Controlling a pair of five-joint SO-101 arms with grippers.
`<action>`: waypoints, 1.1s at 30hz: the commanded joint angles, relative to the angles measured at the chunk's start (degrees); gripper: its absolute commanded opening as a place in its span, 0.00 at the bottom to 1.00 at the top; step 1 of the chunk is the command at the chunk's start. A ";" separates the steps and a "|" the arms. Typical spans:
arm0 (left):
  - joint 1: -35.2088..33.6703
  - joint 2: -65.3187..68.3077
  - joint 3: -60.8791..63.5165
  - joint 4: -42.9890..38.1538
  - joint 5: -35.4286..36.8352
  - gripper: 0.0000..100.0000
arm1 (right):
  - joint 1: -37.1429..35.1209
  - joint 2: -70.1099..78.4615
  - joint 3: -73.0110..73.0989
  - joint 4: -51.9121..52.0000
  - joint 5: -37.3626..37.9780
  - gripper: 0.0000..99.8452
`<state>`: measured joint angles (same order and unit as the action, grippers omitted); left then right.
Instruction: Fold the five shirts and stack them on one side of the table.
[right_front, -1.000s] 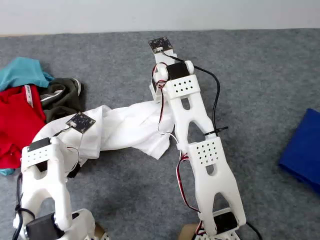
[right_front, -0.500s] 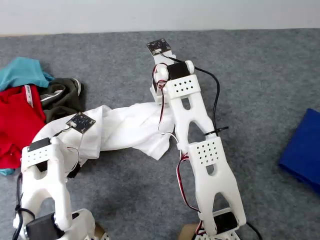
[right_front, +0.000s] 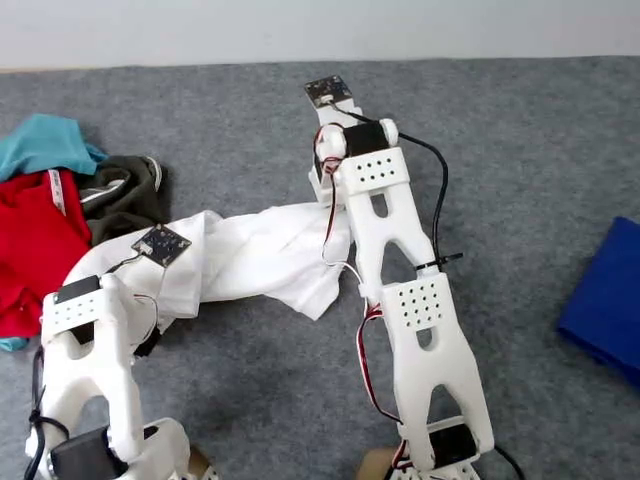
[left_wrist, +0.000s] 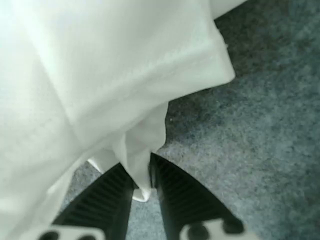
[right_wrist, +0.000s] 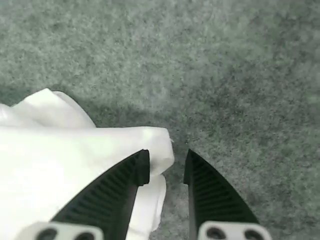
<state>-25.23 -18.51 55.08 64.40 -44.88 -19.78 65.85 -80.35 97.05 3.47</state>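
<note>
A white shirt lies stretched and bunched across the middle of the grey carpet. My left gripper is shut on a fold of the white shirt at its left end, beneath the left arm. At the shirt's far right end my right gripper stands open. One finger touches the edge of the white cloth, and carpet shows between the fingers. In the high view the right gripper sits right at that end of the shirt.
A red shirt, a teal shirt and a dark olive shirt lie heaped at the left edge. A blue shirt lies at the right edge. Bare carpet stretches between the right arm and the blue shirt.
The right arm's wrist has shifted slightly to the right, off the shirt's end. The left arm and the shirt have stayed put.
</note>
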 joint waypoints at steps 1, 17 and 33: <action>-0.09 -0.26 -0.13 -0.79 0.18 0.00 | 0.57 -2.07 -2.46 -2.24 0.26 0.13; 0.00 -0.26 -0.13 -0.88 0.18 0.00 | 0.22 1.63 -2.55 -2.86 0.70 0.04; 0.18 -0.88 -6.90 4.04 7.56 0.00 | 4.62 -7.34 -10.02 4.09 6.42 0.01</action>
<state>-25.23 -18.51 53.14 65.36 -40.22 -17.32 65.41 -85.98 98.73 7.96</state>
